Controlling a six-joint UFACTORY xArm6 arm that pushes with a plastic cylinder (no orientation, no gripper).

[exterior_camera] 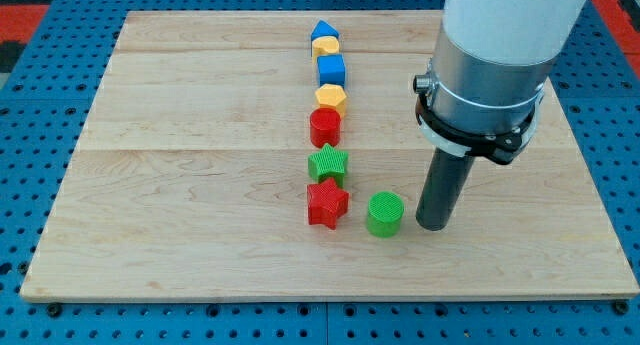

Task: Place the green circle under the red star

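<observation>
The green circle (384, 214) stands on the wooden board (200, 205), just to the right of the red star (326, 203), with a small gap between them. My tip (432, 225) rests on the board just to the right of the green circle, close to it but apart. The red star is the lowest block in a column that runs up the view.
Above the red star, in one column going up: a green star (327, 164), a red circle (325, 127), a yellow hexagon (331, 97), a blue cube (331, 70), a yellow block (325, 47) and a blue block (322, 30). The arm's wide white body (500, 45) hangs over the view's upper right.
</observation>
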